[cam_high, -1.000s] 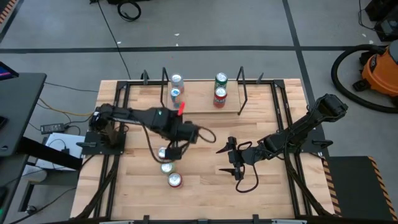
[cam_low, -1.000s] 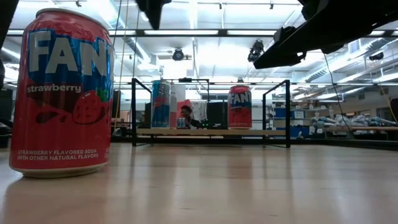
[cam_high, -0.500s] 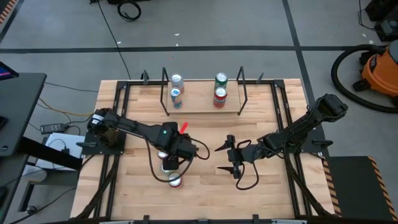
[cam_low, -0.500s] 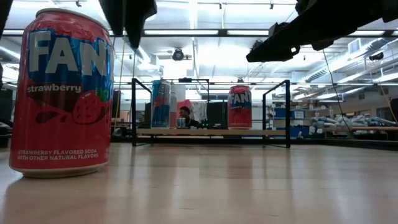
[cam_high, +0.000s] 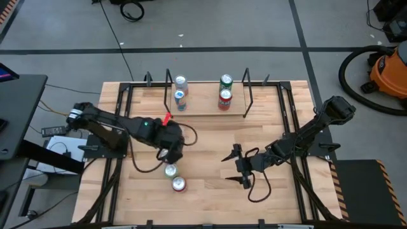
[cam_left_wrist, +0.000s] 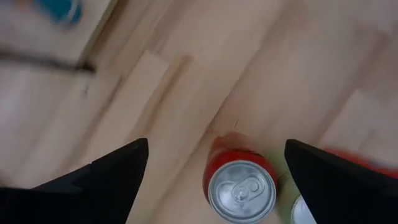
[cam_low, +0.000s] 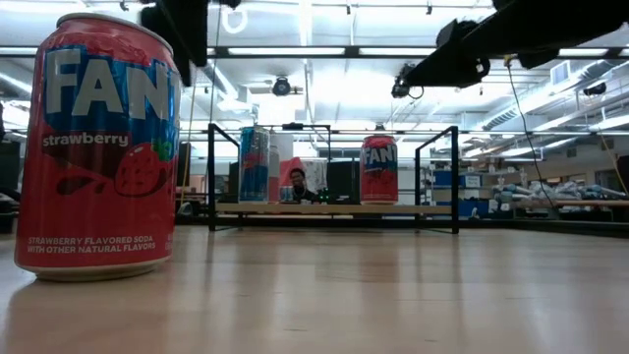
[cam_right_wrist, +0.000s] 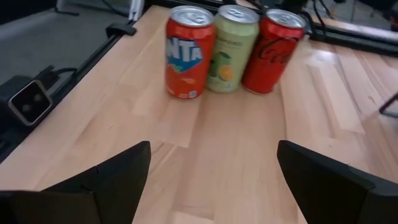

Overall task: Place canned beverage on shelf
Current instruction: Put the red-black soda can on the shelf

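Observation:
Three cans stand upright in a row on the tabletop: a red Coca-Cola can (cam_right_wrist: pixel 273 51) farthest, a green can (cam_right_wrist: pixel 231 48) in the middle and a red Fanta can (cam_right_wrist: pixel 189 53) nearest the front edge. My left gripper (cam_high: pixel 172 151) hangs open above the far end of that row, pointing steeply down, with the red can's top (cam_left_wrist: pixel 241 190) below and between its fingers, untouched. My right gripper (cam_high: pixel 227 170) waits open to the right of the row, facing it. The shelf (cam_high: pixel 206 107) stands on the table at the far side.
Several cans stand on the shelf, among them a blue one (cam_low: pixel 254 164) and a red Fanta one (cam_low: pixel 379 169). Black rod uprights (cam_low: pixel 455 177) close the shelf's ends. Bare wood lies between the row and the shelf. A person sits in the room behind.
My left gripper has drawn back toward the table's left edge and sunk lower over the row of cans, rolling about its own pointing line as it went. Its fingers have stayed open. The cans have not moved.

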